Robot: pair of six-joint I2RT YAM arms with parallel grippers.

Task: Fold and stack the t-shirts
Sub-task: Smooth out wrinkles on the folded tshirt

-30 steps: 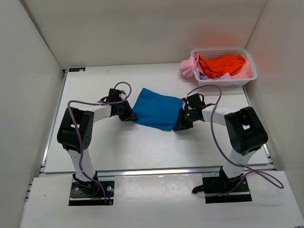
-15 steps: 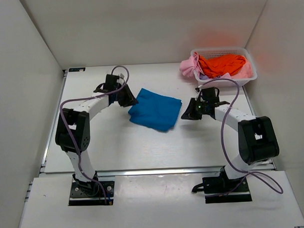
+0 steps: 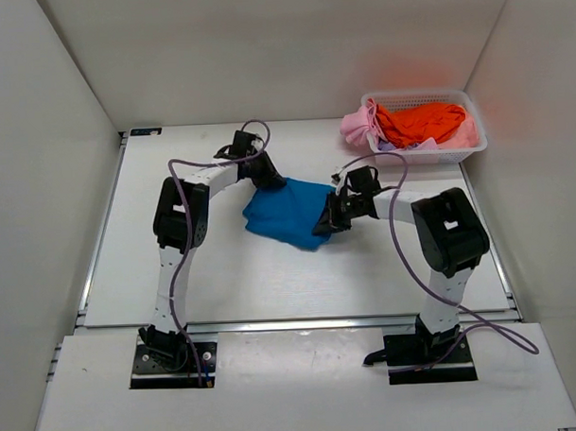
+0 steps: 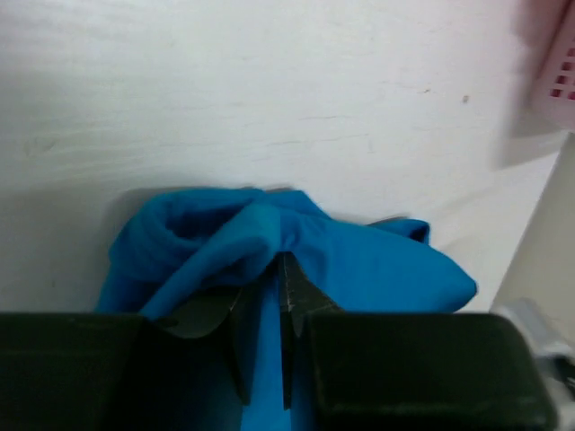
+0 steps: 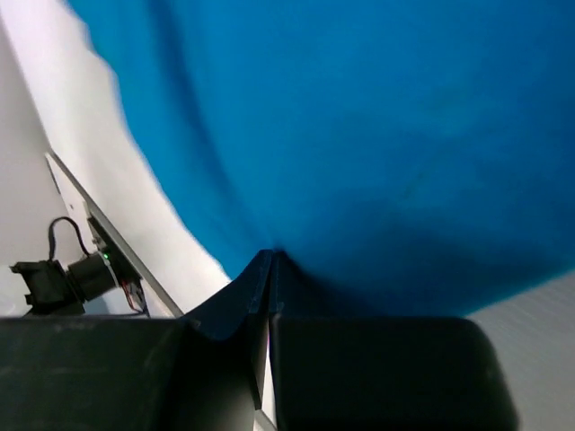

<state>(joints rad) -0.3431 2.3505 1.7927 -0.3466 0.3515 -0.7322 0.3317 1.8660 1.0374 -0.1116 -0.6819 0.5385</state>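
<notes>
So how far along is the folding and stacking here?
Early. Done: nothing stacked; the blue t-shirt lies alone on the table, roughly folded. In hand: the left fingers and right fingers each pinch that shirt's edge. Left: the orange t-shirt and pink t-shirt sit crumpled in the white mesh basket, unfolded.

Matt blue cloth t-shirt point(image 3: 284, 216)
</notes>
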